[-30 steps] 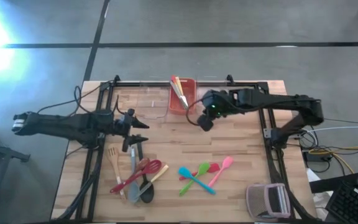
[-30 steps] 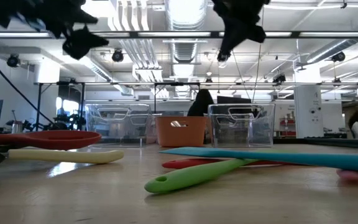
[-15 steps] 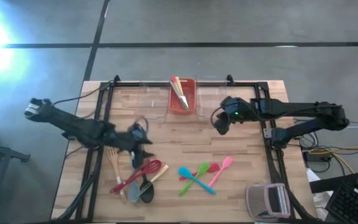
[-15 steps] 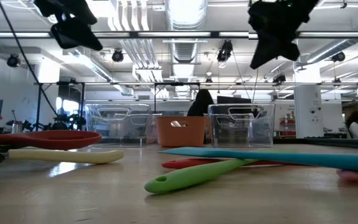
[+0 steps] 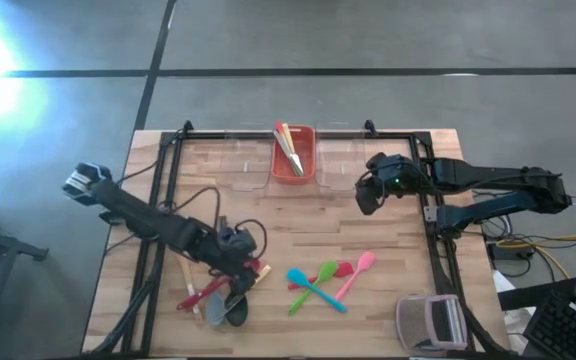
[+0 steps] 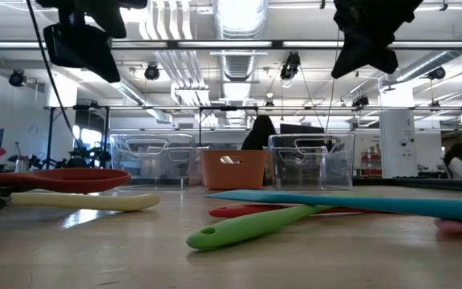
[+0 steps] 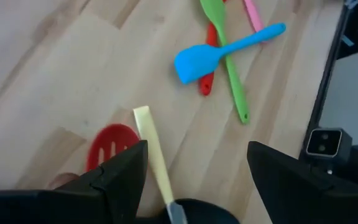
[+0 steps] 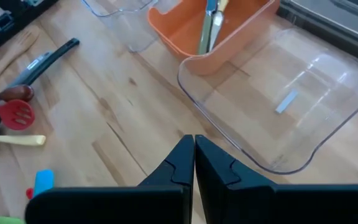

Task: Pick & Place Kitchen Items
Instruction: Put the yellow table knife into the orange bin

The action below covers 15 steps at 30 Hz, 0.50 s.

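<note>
From above, the left gripper (image 5: pixel 240 262), jaws wide, hangs over a pile of long-handled utensils (image 5: pixel 220 290) on the slatted wooden table (image 5: pixel 388 250). At the left wrist, a flat blue plastic spatula (image 7: pixel 194 59) crosses a slim green spoon (image 7: pixel 227 56). The right gripper (image 8: pixel 194 152), jaws pressed together, is near the smooth orange rectangular bin (image 8: pixel 229 28).

A broad strip of bare wooden surface (image 5: pixel 298 235) lies open across the middle, between the bins at the far edge and the utensils nearer the front. The red bin (image 5: pixel 293 155), flanked by a clear bin (image 5: pixel 243 165) and another clear bin (image 5: pixel 343 160), blocks the far side. The left claw (image 5: pixel 240 268), jaws wide, hangs over the crowded pile of large utensils (image 5: pixel 218 290); the crossed small plastic spoons (image 5: pixel 326 282) clutter the front centre. The right claw (image 5: pixel 366 200), pressed shut, hovers beside the right-hand clear bin. A boxy gadget (image 5: pixel 431 322) occupies the front right corner.
</note>
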Each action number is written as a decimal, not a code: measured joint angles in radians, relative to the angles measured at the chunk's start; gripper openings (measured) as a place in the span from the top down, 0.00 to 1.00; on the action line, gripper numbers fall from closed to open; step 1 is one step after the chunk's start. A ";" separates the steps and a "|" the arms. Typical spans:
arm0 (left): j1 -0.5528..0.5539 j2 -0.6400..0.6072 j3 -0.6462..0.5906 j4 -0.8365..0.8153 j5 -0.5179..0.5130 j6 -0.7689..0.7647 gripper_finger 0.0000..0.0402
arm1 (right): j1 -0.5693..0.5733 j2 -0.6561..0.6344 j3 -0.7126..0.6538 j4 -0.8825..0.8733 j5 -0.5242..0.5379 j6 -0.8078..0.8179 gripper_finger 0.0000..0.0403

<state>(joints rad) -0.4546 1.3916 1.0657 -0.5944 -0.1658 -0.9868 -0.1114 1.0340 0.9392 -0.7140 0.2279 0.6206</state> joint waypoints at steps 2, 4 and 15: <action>-0.006 0.028 0.025 -0.037 0.000 -0.042 0.31 | 0.000 0.000 0.000 -0.008 -0.001 -0.010 0.98; -0.012 0.055 0.045 -0.087 0.000 -0.072 0.32 | 0.000 0.001 0.000 -0.010 -0.003 -0.017 0.98; -0.060 0.234 0.152 -0.119 0.090 -0.165 0.39 | 0.000 0.001 -0.001 -0.014 -0.027 -0.050 0.98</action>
<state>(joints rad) -0.5146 1.6258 1.2178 -0.7136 -0.0762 -1.1520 -0.1116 1.0351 0.9382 -0.7280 0.2008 0.5702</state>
